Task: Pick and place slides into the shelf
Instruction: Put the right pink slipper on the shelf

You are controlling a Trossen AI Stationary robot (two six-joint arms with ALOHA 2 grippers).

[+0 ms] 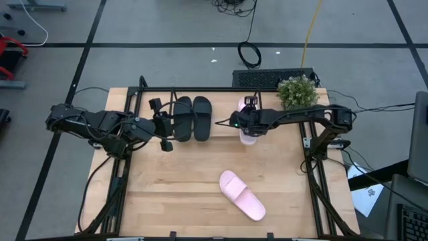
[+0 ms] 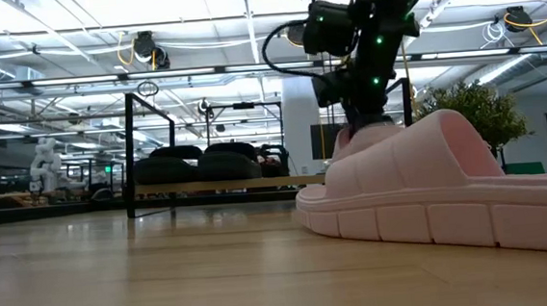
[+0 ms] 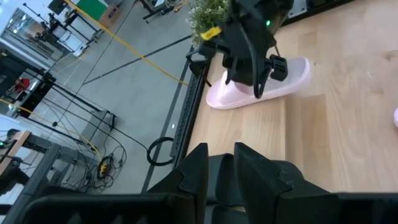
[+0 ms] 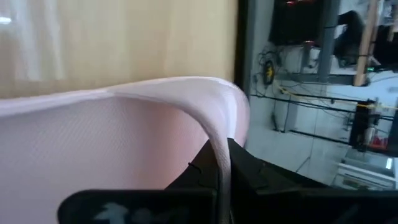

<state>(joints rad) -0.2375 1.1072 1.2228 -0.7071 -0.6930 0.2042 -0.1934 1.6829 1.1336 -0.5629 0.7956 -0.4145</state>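
Observation:
Two black slides [image 1: 202, 119] lie side by side with their soles on the wood base of the shelf [image 1: 194, 90], at the table's far edge. My left gripper [image 1: 165, 125] is high above the left black slide [image 1: 182, 119], its fingers close together. My right gripper [image 1: 247, 119] is shut on a pink slide [image 1: 248, 136] to the right of the black pair. The other pink slide [image 1: 242, 194] lies sole-down on the open table near the front and fills the low view [image 2: 440, 190]. My left gripper [image 3: 219, 167] comes level from the table's left. No part of the left black slide [image 3: 217, 186] sits between its nearly closed fingers. The slide stays on the shelf base. My right gripper [image 4: 221, 171] pinches the pink slide's wide strap at its edge [image 4: 217, 140] between the two fingers. It comes from above, pointing down [image 2: 363, 123]. The slide sits level below it [image 3: 261, 87]; whether its sole is on the wood, I cannot tell.
A potted plant [image 1: 297, 92] stands at the far right corner, close behind the right arm. Black frame rods [image 1: 319, 194] edge the table's left and right sides. Bare wood lies left and right of the near pink slide.

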